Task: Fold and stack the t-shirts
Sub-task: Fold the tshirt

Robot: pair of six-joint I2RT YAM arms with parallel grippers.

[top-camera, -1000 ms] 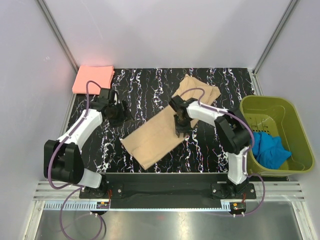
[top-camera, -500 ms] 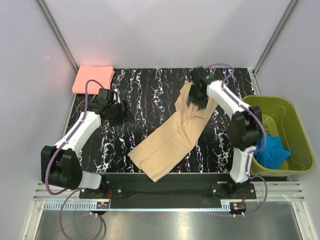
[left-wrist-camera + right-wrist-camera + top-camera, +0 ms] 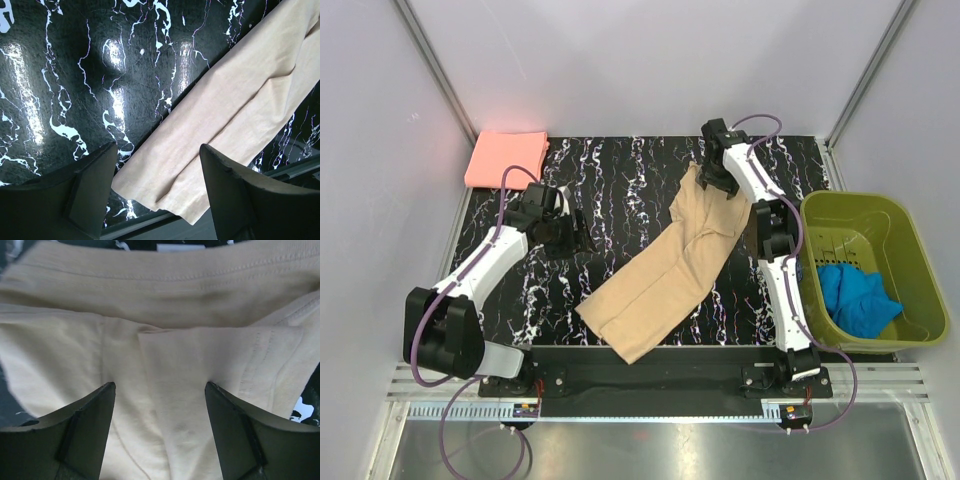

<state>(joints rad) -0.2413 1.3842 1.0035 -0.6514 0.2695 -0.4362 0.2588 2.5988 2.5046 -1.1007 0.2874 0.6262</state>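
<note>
The tan-beige t-shirt (image 3: 670, 270) lies folded into a long strip, running diagonally from the table's near middle toward the back right. My right gripper (image 3: 712, 183) hovers over its far end, by the collar. Its jaws are open and the flat cloth (image 3: 160, 305) fills the right wrist view beneath the gripper (image 3: 159, 385). The salmon-pink t-shirt (image 3: 505, 158) sits folded at the back left corner. My left gripper (image 3: 582, 238) is open above the bare marble left of the strip. The strip's near end (image 3: 225, 115) shows under that gripper (image 3: 157, 147).
An olive-green basket (image 3: 910, 240) stands off the table's right edge with a blue cloth (image 3: 855, 300) inside. The black marble tabletop (image 3: 620, 190) lies between the two shirts. Grey walls enclose the back and sides.
My right gripper has travelled from the strip's middle to its far end and opened there. The tan shirt's near end now lies closer to the front edge. My left gripper has drifted slightly right.
</note>
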